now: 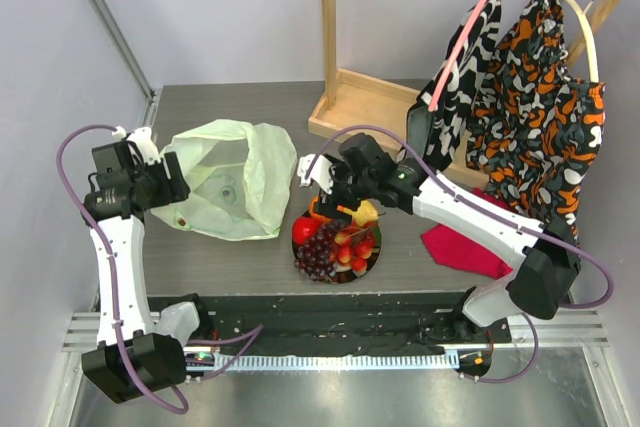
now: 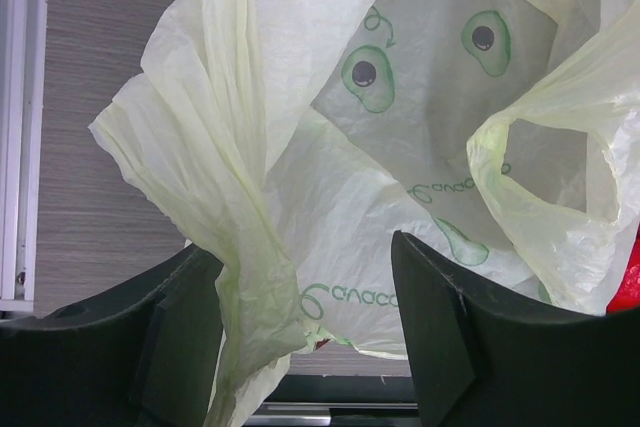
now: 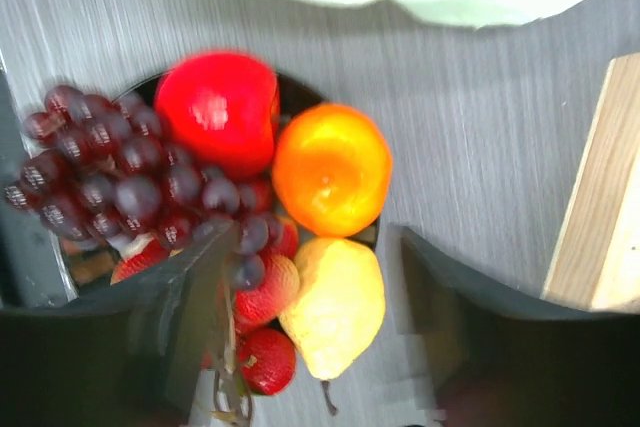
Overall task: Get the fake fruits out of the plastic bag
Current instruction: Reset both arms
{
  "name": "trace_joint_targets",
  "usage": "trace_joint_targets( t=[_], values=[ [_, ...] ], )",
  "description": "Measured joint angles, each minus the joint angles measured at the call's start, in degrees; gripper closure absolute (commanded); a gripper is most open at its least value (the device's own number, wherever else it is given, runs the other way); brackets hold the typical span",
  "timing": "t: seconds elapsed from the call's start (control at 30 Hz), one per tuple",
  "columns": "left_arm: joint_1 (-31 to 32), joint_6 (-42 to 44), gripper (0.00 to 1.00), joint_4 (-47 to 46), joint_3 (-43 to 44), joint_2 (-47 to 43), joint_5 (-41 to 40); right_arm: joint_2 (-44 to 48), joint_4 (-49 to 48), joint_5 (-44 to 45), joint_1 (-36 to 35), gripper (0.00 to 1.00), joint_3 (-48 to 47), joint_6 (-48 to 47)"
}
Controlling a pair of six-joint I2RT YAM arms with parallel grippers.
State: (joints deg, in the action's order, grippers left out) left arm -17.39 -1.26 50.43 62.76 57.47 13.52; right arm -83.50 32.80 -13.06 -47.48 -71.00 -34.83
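The pale green plastic bag lies open at the table's left-middle. My left gripper is at its left rim, jaws open, with a hanging fold of the bag between the fingers. A small red spot shows at the bag's lower edge. The fake fruits lie on a dark-rimmed plate: red apple, orange, yellow pear, purple grapes and red berries. My right gripper hovers open over the plate, its jaws astride the pear.
A wooden clothes rack stands at the back right, its base close behind the plate and in the right wrist view. Patterned garments hang from it. A red cloth lies right of the plate.
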Motion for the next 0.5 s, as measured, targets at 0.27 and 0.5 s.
trace_joint_targets(
  t=[0.27, 0.5],
  values=[
    [0.00, -0.11, 0.00, 0.20, 0.13, 0.00, 0.17, 2.03, -2.60, 4.20, 0.13, 0.00, -1.84, 6.71],
    [0.00, 0.44, 0.00, 2.80, 5.51, 0.09, 0.02, 5.31, -5.60, 9.92, 2.67, 0.00, 0.79, 11.72]
  ],
)
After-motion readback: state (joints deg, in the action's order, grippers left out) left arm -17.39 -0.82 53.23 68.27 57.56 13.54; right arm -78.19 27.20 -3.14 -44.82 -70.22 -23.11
